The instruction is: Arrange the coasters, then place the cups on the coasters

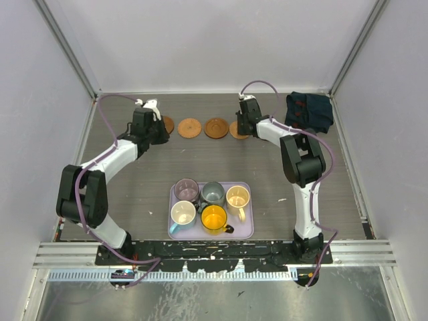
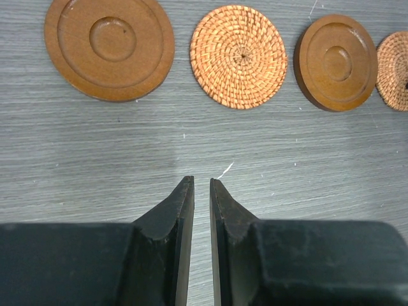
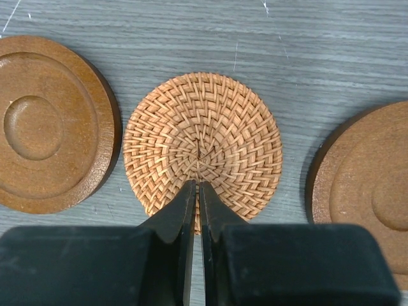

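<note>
Right now my right gripper (image 3: 197, 183), fingers (image 3: 173, 220) pressed nearly together, is hanging over the near edge of the woven coaster (image 3: 203, 121).

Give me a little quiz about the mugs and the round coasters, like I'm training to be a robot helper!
1. How many mugs sit on the lavender tray?
2. True or false: the yellow-orange mug stands on a coaster.
3. In the right wrist view, the right gripper has its tips over which coaster? A) a woven one B) a smooth wooden one C) none

Key: 1. Five. 2. False, it is on the tray. 3. A, the woven coaster.
</note>
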Tool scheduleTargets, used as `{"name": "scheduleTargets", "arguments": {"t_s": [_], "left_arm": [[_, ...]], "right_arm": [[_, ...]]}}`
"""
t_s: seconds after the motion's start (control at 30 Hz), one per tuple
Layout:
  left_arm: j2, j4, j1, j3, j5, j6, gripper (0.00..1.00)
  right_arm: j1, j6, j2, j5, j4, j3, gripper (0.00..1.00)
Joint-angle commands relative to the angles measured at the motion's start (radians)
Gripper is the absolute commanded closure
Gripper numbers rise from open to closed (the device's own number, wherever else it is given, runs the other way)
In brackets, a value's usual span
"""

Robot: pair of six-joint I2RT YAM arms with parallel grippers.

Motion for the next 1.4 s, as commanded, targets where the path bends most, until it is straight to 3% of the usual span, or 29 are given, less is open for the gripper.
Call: {"name": "scheduleTargets", "arguments": {"t_s": [0.0, 0.93, 1.37], "left_arm": [[-0.044, 0.018, 0.007, -0.005, -0.028, 0.009, 0.83], [-0.022, 0.006, 0.01, 0.005, -0.029, 0.008, 0.83], [-0.048, 0.012, 0.011, -0.002, -0.019, 0.004, 0.83]], "right_arm": [[0.001, -0.01, 0.008, 0.008, 0.02, 0.049, 0.88], [-0.014, -0.019, -0.019, 0.052, 0.009, 0.019, 0.87], [-0.014, -0.026, -0.224, 0.094, 0.06, -0.043, 0.77]]}}
